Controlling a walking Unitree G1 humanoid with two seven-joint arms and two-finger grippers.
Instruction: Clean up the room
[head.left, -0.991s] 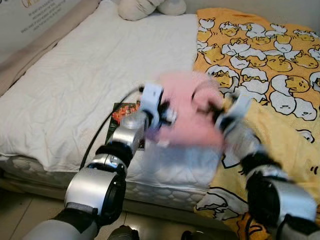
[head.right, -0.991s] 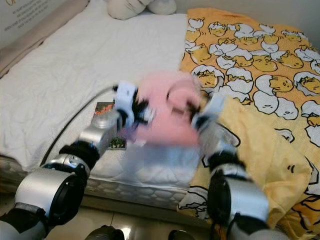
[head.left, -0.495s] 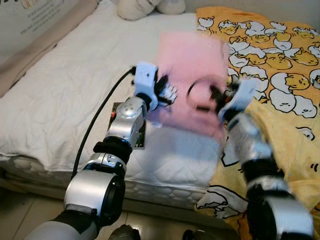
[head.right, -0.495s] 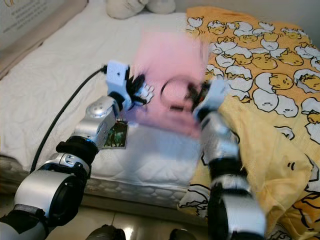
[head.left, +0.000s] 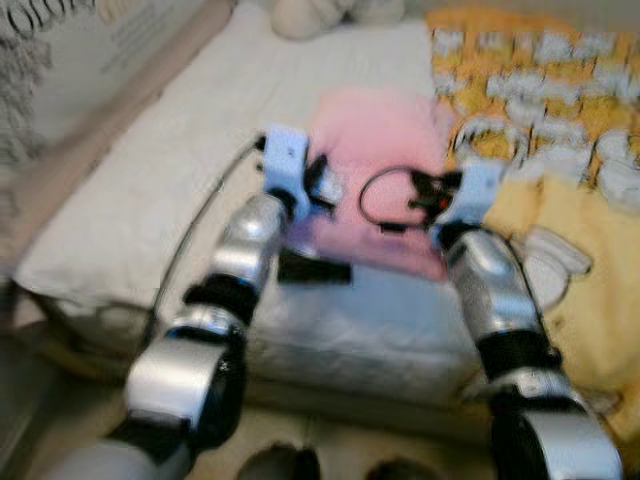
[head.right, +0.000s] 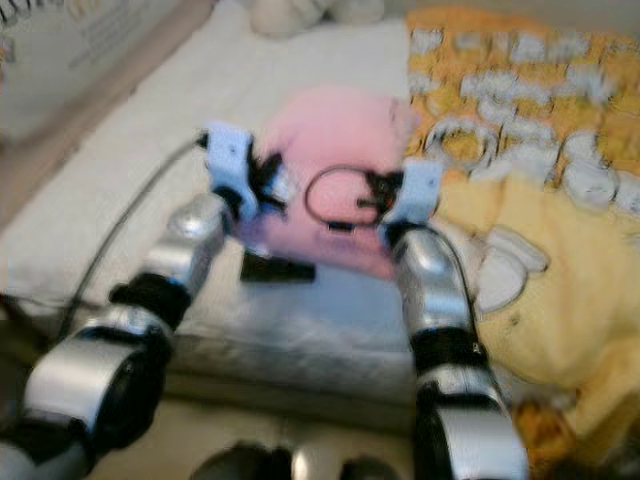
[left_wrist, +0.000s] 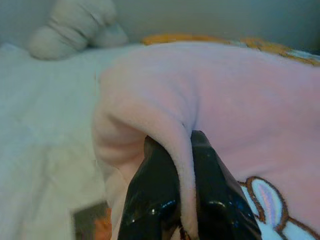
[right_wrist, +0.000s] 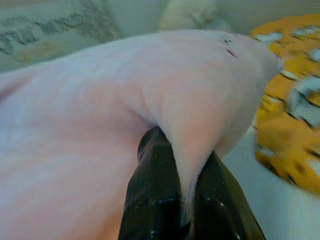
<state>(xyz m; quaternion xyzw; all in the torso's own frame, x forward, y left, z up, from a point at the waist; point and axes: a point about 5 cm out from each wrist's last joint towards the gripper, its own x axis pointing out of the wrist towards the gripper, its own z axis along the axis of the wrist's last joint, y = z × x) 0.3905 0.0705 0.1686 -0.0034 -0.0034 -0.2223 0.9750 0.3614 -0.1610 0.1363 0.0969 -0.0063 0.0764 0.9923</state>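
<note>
A pink fleece blanket (head.left: 375, 165) hangs spread between my two arms above the white mattress (head.left: 180, 150). My left gripper (left_wrist: 182, 170) is shut on a fold of the pink blanket (left_wrist: 240, 100), its black fingers (left_wrist: 155, 200) pinching the cloth. My right gripper (right_wrist: 177, 175) is shut on another edge of the pink blanket (right_wrist: 100, 100), with cloth squeezed between its fingers (right_wrist: 150, 200). In the eye views the left gripper (head.left: 318, 190) holds the blanket's left side and the right gripper (head.left: 432, 200) its right side. The whole picture is blurred.
A yellow duvet with an egg pattern (head.left: 560, 200) covers the right of the bed. A dark flat packet (head.left: 312, 270) lies on the mattress under the blanket. Pale plush toys (head.left: 335, 12) sit at the head. A beige board (head.left: 90, 60) runs along the left.
The camera has shifted and blurred. The blanket, held lower half a second ago, now sits higher and flatter over the mattress. Both grippers keep their hold.
</note>
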